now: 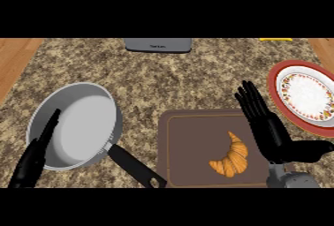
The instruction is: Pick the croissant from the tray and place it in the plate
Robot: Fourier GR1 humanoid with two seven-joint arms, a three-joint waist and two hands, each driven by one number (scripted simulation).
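The left hand [36, 152] is showing at the far left, fingers straight and pressed together, lying over the left rim of the pan [75, 126]; the pan is sitting on the counter [176, 75] with its black handle [134, 167] running down and right toward the tray [195, 145]; the croissant [233, 157] is lying in the tray, in its lower right part, untouched; the right hand [264, 123] is hovering just right of the croissant over the tray's right edge, fingers straight and slightly spread, pointing up, thumb sticking out to the right, holding nothing; the plate [306, 95], red-rimmed with a patterned white centre, is sitting at the far right; a grey appliance [158, 44] is standing at the counter's top edge.
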